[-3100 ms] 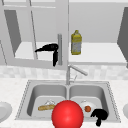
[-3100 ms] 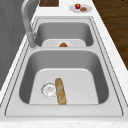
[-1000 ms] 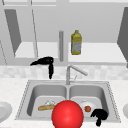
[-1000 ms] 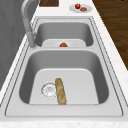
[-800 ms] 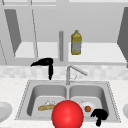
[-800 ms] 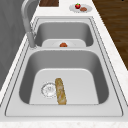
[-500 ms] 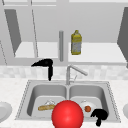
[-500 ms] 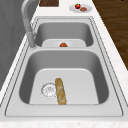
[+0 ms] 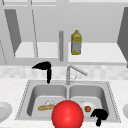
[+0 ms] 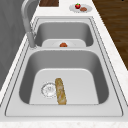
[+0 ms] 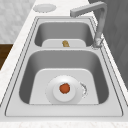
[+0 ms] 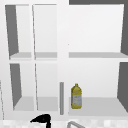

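My left hand (image 9: 44, 67) is moving down above the back rim of the left basin (image 9: 35, 95), just left of the faucet (image 9: 72, 72), with its fingers (image 9: 49, 77) pointing straight down and holding nothing; its top also shows in the upper view as the left hand (image 12: 41, 118). My right hand (image 9: 100, 115) hangs relaxed over the front right corner of the right basin, empty. A bread roll (image 9: 46, 107) (image 10: 60, 91) lies in the left basin beside the drain (image 10: 48, 89). A white plate (image 11: 56, 96) with a small orange-red fruit (image 11: 65, 88) sits in the right basin.
A big red ball (image 9: 67, 115) shows only in the front view. A yellow bottle (image 9: 76, 42) (image 12: 76, 97) stands on the lower cabinet shelf. Plates rest on the counter at both ends (image 9: 3, 110) (image 10: 80, 8), one bearing fruit, beside a brown board (image 10: 48, 2).
My left hand has come down from in front of the cabinet to below it, and is still moving down. The right hand has not moved.
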`<state>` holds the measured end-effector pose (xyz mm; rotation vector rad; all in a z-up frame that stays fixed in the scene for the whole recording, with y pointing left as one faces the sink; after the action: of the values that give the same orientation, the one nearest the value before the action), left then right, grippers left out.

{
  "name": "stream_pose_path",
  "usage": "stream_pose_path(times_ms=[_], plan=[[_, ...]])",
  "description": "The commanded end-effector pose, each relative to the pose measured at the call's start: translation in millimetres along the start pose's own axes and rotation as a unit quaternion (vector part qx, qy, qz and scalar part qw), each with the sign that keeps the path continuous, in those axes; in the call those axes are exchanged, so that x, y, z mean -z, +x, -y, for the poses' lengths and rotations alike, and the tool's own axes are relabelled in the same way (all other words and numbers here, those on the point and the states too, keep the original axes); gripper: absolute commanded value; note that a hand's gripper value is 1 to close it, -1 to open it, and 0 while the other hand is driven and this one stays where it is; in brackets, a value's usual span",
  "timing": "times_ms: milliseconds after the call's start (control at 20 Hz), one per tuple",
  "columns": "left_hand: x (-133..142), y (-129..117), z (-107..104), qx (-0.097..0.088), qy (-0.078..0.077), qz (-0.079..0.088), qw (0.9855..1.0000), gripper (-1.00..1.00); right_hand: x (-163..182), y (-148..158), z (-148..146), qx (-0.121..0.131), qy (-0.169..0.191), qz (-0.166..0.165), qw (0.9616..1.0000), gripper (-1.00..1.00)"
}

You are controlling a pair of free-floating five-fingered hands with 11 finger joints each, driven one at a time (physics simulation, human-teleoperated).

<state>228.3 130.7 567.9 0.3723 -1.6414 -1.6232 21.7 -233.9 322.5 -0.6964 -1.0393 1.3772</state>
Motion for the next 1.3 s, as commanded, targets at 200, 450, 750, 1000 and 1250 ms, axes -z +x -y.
stream_pose_path(times_ms=[200, 450, 750, 1000, 1250], plan=[[-31, 0, 34, 0.009, 0.040, 0.062, 0.9973, -1.00, 0, 0, 0, 0.000, 0.000, 0.000, 1.0000, 0.00], [-49, 3, 47, -0.001, 0.069, 0.085, 0.9940, -1.00, 0, 0, 0, 0.000, 0.000, 0.000, 1.0000, 0.00], [-55, 1, 50, -0.027, 0.030, 0.072, 0.9966, -1.00, 0, 0, 0, 0.000, 0.000, 0.000, 1.0000, 0.00], [-55, -3, 49, -0.027, 0.021, 0.068, 0.9971, -1.00, 0, 0, 0, 0.000, 0.000, 0.000, 1.0000, 0.00], [-66, 18, 36, -0.056, 0.092, 0.064, 0.9922, -1.00, 0, 0, 0, 0.000, 0.000, 0.000, 1.0000, 0.00]])
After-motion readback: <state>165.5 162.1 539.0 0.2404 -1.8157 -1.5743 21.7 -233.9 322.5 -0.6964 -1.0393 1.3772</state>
